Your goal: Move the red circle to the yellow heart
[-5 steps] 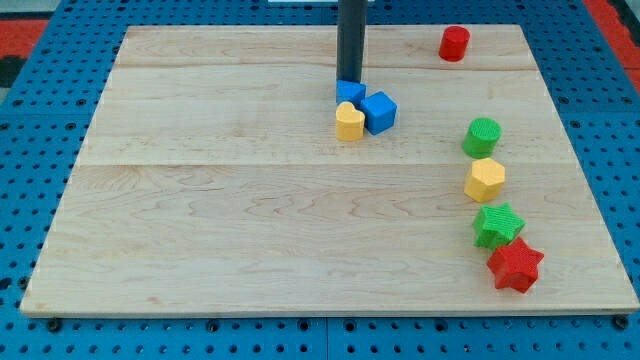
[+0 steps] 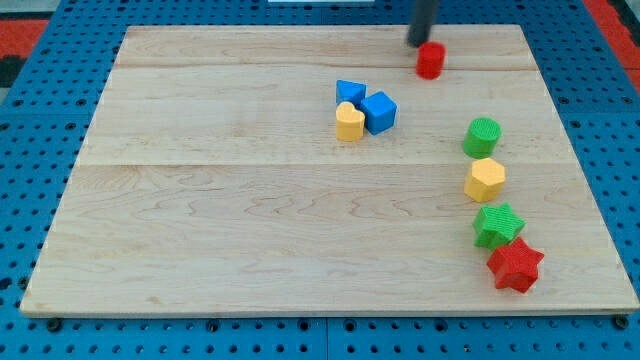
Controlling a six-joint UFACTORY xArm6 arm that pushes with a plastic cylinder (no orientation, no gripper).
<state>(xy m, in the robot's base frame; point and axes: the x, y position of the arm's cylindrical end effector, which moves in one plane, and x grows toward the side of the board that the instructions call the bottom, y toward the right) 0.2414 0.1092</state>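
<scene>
- One rod, no jaws to open or shut: my tip sits near the frame's top, touching or just beside the red circle on its upper-left side.
- Target yellow heart lies below and slightly right of centre-top, pressed against two blue blocks.
- Risk, as I judge it: pushing from this side drives the circle down-right, away from the heart, toward the green cylinder.
</scene>
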